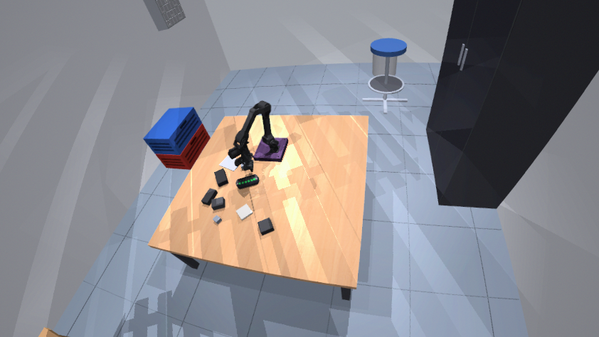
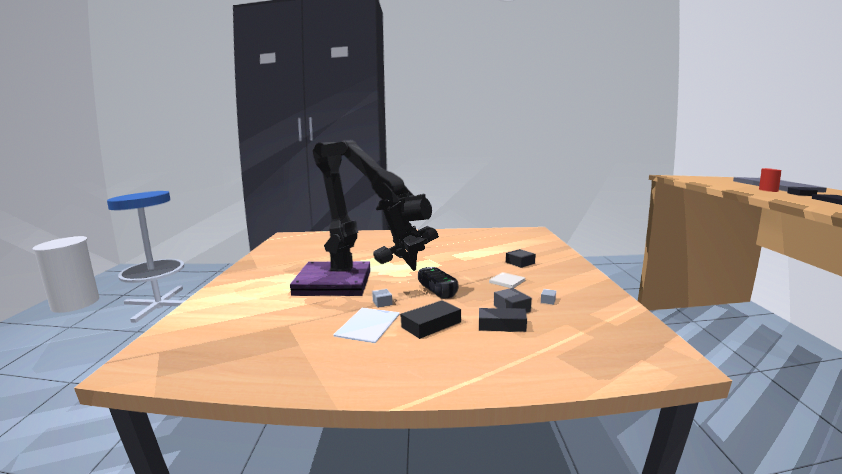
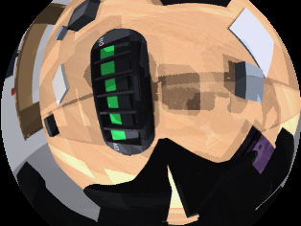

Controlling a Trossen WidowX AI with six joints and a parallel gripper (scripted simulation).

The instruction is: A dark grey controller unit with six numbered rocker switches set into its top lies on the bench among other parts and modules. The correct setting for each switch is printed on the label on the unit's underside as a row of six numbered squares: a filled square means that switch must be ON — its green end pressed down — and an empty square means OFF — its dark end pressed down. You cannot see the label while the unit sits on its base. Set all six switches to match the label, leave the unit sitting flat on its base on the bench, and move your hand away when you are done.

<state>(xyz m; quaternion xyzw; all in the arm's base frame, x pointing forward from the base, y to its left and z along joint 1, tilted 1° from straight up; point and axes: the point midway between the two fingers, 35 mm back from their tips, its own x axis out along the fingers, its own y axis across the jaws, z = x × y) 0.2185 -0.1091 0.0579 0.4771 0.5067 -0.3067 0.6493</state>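
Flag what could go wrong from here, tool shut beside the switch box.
1. The switch box sits flat on its base with the label hidden, so the six switches may not match it.
2. The shut tool hangs just beside one end of the box; a press there could push it into the small grey cube.
3. Flipping it risks hitting the black block.

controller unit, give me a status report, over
End effector shut, holding nothing, above the bench beside the unit. Controller unit flat on its base, switches facing up, green showing. Grey cube and black block nearby, neither touching it.
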